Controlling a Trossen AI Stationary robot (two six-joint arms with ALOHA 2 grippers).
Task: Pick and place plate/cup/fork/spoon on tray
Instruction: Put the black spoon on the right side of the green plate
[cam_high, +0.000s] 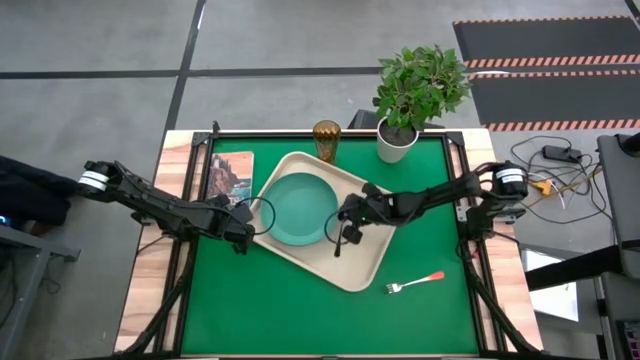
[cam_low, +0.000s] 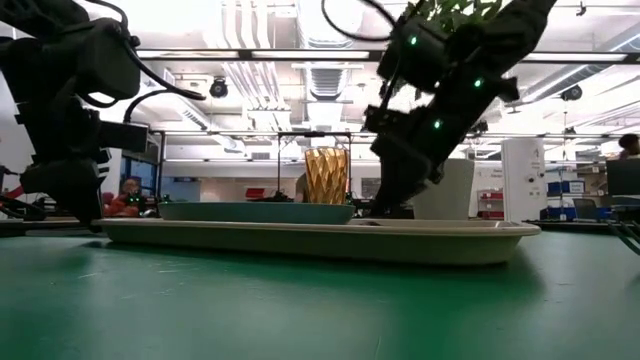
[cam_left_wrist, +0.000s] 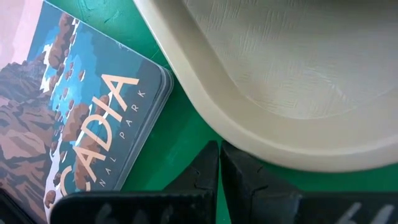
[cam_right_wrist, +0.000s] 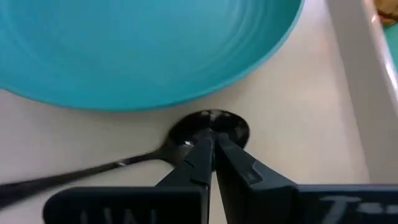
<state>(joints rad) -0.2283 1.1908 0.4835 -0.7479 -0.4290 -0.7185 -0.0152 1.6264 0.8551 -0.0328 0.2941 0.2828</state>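
As we look straight down on the green table (cam_high: 300, 310), we find the tray (cam_high: 370, 265) lying at an angle near its centre, with the plate (cam_high: 297, 208) resting in the tray's left half. We see the right gripper (cam_high: 343, 232) lowered over the tray just right of the plate; its fingers (cam_right_wrist: 198, 160) are pressed together over the bowl of the spoon (cam_right_wrist: 211, 129), which they hold above the tray floor beside the plate's rim. We place the left gripper (cam_high: 243, 238) off the tray's left edge, its fingers (cam_left_wrist: 202, 177) closed on nothing, just beside the picture-covered book (cam_high: 229, 178). The cup (cam_high: 326, 140) stands off the tray near the table's far edge, left of the potted plant (cam_high: 415, 95). The fork (cam_high: 414, 282) lies on the table, right of the tray's near corner.
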